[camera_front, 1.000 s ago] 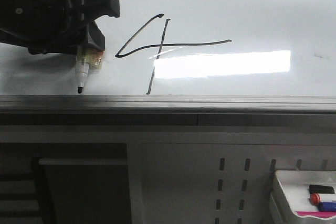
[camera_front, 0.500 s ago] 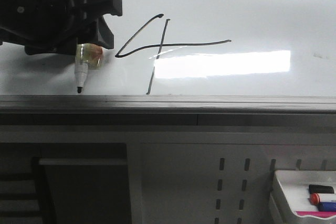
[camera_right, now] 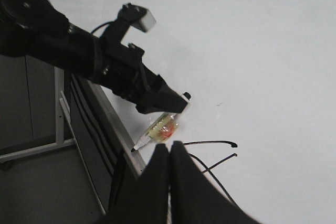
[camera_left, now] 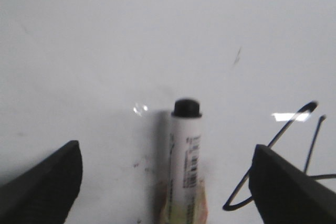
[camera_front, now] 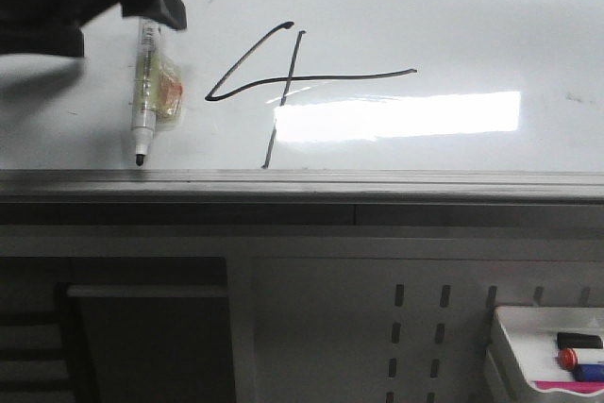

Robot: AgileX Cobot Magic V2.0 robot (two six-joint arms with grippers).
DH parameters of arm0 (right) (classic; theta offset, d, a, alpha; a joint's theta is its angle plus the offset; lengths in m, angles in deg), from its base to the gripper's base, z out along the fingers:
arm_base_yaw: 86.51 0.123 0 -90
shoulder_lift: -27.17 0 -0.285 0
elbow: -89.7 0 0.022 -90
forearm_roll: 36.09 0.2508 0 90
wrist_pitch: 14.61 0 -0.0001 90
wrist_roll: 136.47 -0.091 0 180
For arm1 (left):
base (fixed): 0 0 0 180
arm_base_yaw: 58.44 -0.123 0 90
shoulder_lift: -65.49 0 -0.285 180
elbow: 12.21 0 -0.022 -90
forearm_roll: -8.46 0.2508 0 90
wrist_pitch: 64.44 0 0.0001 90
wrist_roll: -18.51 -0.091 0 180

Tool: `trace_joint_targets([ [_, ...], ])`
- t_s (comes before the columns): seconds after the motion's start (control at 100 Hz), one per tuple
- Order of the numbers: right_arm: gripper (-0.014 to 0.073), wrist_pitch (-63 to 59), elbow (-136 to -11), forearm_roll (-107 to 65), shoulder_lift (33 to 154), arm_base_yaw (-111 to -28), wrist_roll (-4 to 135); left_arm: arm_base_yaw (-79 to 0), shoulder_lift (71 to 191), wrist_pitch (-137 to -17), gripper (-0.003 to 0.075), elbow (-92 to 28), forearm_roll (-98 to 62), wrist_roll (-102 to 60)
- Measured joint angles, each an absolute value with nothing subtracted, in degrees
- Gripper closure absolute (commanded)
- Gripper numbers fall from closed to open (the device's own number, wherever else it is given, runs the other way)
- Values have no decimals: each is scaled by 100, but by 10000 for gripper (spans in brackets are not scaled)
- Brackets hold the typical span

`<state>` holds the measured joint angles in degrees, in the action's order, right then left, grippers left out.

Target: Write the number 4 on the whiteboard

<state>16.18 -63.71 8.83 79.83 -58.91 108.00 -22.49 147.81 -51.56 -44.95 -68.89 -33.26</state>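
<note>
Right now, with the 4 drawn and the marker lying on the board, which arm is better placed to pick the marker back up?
Left. The left gripper is open with the marker lying between its fingers, beside the number 4 on the whiteboard. The right gripper is shut and farther off.

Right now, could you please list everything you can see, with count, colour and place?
whiteboard: one, glossy white, flat ahead, grey rail along its near edge
number 4: one, black lines, drawn on the whiteboard
marker: one, white barrel, black tip, lying on the board left of the 4
perforated panel: one, grey, below the rail
tray: one, white, lower right, holding several markers
left gripper: black, open around the marker, not clamping it
right gripper: black, shut, empty
</note>
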Motion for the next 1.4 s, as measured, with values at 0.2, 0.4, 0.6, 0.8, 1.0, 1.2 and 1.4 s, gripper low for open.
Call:
trace_joint_targets([
  [0.2, 657, 1553, -6320, 895, 7497, -5891, 10800, -2249, 13330, -5676, 284, -4547, -6889, -4107],
  [0.4, 658, 831, -5451, 933, 6603, -5908, 10800, -2249, 11675, -5773, 653, -5179, -6889, -4696],
  [0.6, 658, -161, -3853, 984, 5424, -5918, 10800, -2249, 10004, -5912, 741, -6593, -6879, -4943],
  [0.8, 658, -283, -2959, 1015, 4400, -5935, 10800, -2249, 8894, -5944, 741, -7639, -6972, -4966],
  [1.0, 658, -283, -2842, 1029, 4113, -5935, 10800, -2249, 8462, -5948, 741, -7952, -6997, -4966],
  [1.2, 658, -283, -2842, 1038, 4113, -5935, 10800, -2249, 8435, -5948, 741, -7963, -7006, -4966],
  [1.4, 658, -283, -2842, 1038, 4113, -5935, 10800, -2249, 8435, -5948, 741, -7963, -7006, -4966],
])
